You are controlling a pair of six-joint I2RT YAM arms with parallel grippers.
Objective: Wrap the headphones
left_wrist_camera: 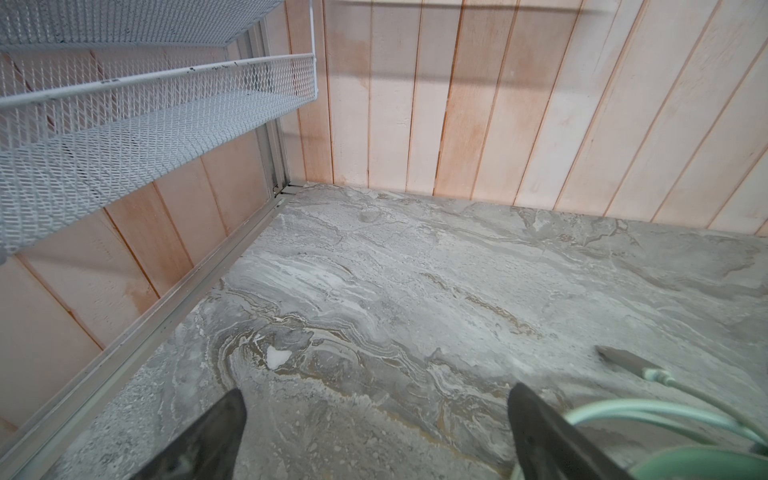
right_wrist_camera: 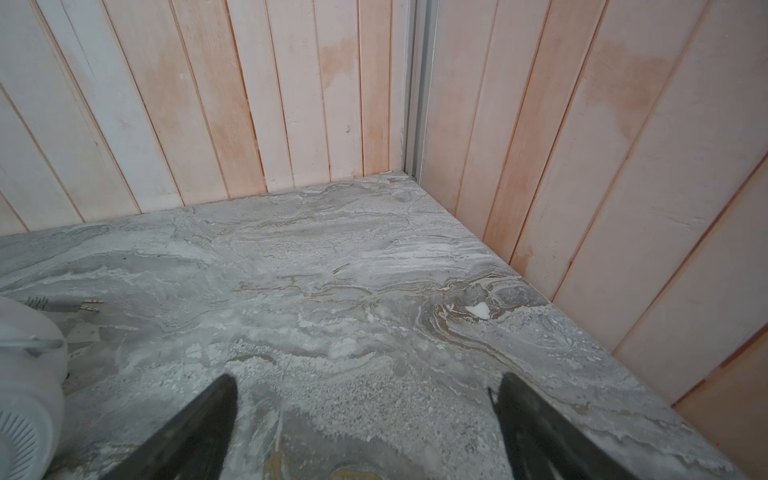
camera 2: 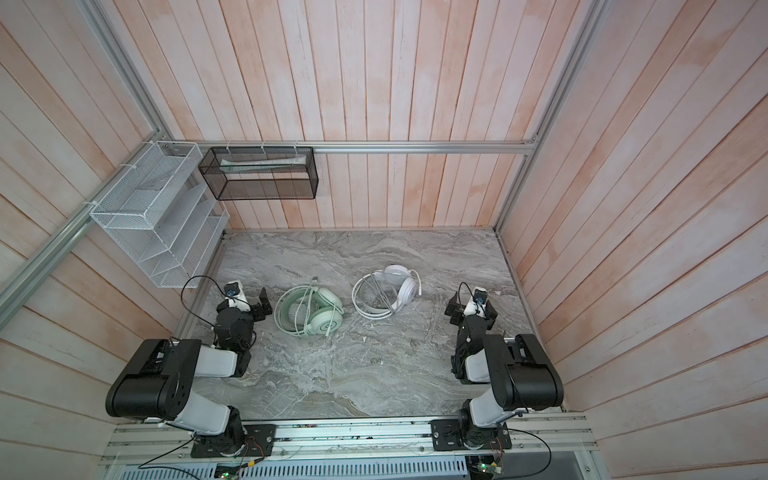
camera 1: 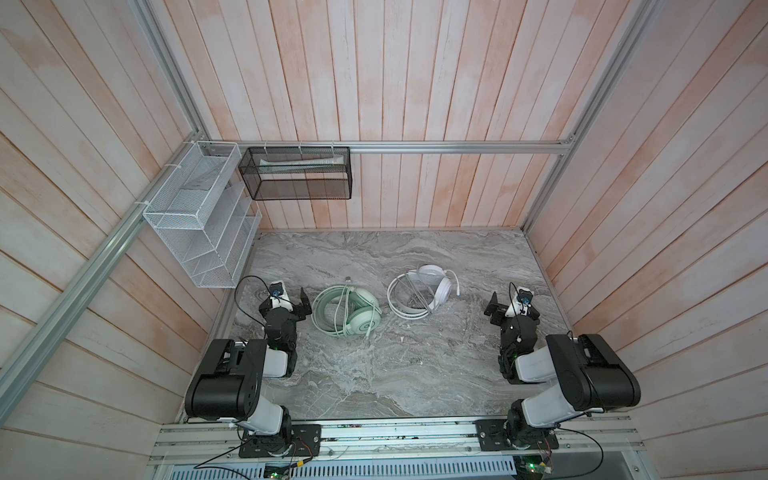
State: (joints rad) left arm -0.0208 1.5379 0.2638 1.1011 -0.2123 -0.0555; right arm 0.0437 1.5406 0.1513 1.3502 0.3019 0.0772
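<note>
A: Walls (camera 1: 415,83)?
B: Whitewashed pinkish planks on three sides, framed by aluminium rails (camera 1: 457,146).
A: Surface below?
B: Grey marble-patterned tabletop (camera 1: 374,374), evenly lit.
A: Anything mounted?
B: White mesh tiered rack (camera 1: 195,232) on the left wall; black mesh basket (camera 1: 299,191) beside it near the corner, tied to the back rail.

Cropped, screened or too small to read.
Mint-green headset (left_wrist_camera: 702,463) cut by the left wrist view's edge, showing only a cup sliver and cable; white headset (right_wrist_camera: 25,374) cropped likewise in the right wrist view; pale long item (camera 1: 305,165) behind black mesh basket (camera 1: 299,189) wall, unidentifiable.
</note>
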